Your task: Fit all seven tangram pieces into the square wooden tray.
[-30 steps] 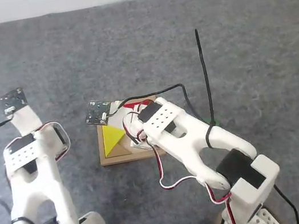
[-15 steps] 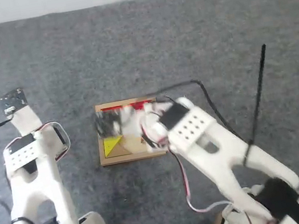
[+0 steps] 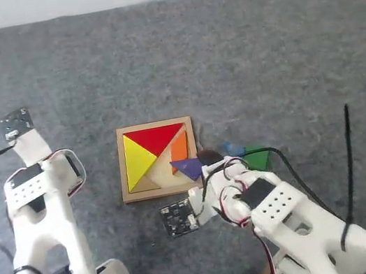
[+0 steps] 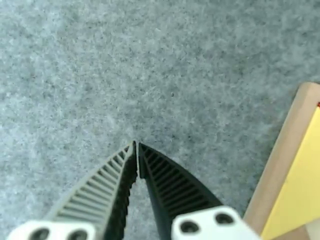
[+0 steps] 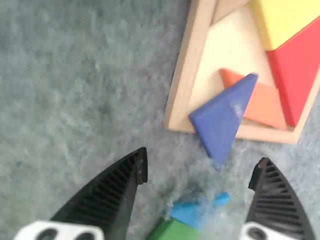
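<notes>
Tray sits mid-frame in the high view, with the red triangle and yellow triangle seated flat and the orange piece inside by the right wall. The dark blue triangle is not seated: it rides tilted over the tray's lower-right rim, one corner on the orange piece and the other tip raised over the carpet. My read is it needs a regrip or a nudge inward. Right gripper is spread wide and holds nothing. The triangle's outer tip lies right at the mouth between the fingertips, with the body beyond them. Light blue piece and green piece lie on the carpet between the jaws, closer in. Left gripper is pinched closed and empty over bare carpet left of the tray – likely parked to keep the work zone free.
</notes>
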Controlling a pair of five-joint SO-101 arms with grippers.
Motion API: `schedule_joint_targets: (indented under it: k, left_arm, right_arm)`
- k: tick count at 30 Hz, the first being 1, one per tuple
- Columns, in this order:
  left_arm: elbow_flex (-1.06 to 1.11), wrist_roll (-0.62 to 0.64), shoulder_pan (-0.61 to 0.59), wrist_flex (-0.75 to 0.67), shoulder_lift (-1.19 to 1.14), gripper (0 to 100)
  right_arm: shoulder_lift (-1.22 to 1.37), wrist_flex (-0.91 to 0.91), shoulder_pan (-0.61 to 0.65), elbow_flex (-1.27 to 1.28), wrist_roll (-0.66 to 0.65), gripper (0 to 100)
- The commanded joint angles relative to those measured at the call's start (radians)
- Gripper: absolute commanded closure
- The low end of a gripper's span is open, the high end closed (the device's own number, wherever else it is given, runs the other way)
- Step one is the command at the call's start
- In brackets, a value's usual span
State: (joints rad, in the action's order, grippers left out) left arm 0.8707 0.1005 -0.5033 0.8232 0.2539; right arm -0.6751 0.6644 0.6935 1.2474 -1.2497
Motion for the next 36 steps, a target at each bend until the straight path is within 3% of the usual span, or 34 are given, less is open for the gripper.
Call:
schedule_joint_targets:
  k: [1,17,26,36]
  left_arm:
    - [-0.038,-0.008,0.003,-0.008,0.002,99]
    - [-0.024,-0.011,0.028,-0.034,0.002,99]
    - [-0.024,-0.011,0.028,-0.034,0.002,99]
    - [-0.024,-0.012,0.028,-0.031,0.003,99]
  right_arm:
    - [0.028,-0.111,-0.061,0.002,-0.106,68.0]
    - [0.481,-0.891,-0.108,0.094,-0.276,68.1]
    - [0.611,-1.092,-0.108,0.106,-0.384,68.1]
    - [0.625,-1.334,-0.051,0.245,-0.4,68.2]
